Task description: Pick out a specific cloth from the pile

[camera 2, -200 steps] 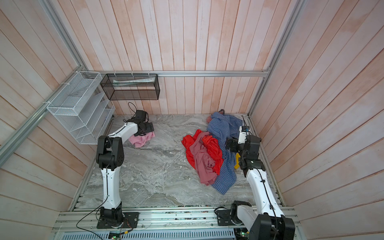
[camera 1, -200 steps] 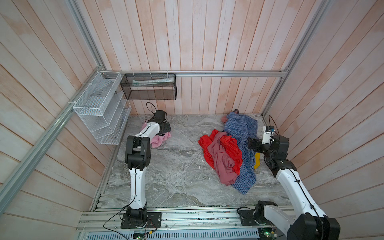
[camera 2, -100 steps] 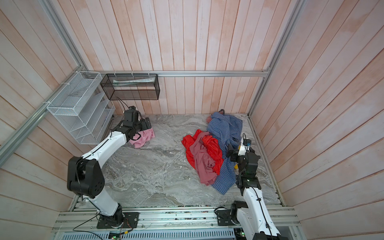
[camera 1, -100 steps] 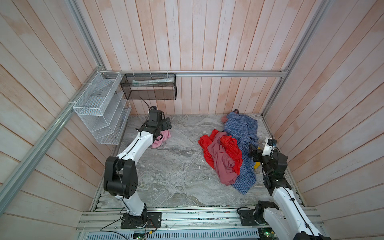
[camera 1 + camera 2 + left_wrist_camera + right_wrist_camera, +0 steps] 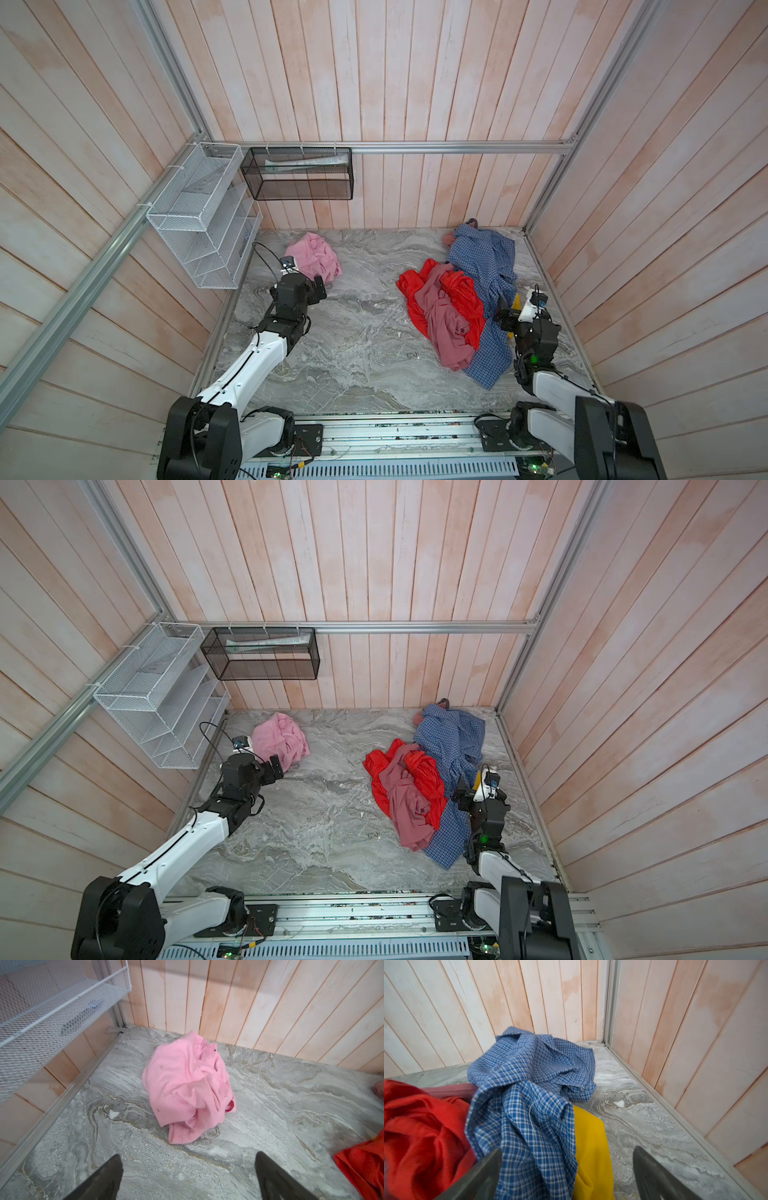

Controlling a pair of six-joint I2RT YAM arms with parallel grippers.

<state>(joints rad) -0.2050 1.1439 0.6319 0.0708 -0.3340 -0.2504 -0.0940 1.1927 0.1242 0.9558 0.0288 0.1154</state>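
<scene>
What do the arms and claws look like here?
The left arm and right arm have white links and black joints. The left claw and right claw have dark tapered fingers. A black cable loops at the left wrist; a green light glows on the right arm.

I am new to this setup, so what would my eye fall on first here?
The pile at the right of the table stands out, with its bright red garment and blue checked shirt. A light pink cloth lies crumpled alone near the far left corner, in front of the open left claw.
</scene>
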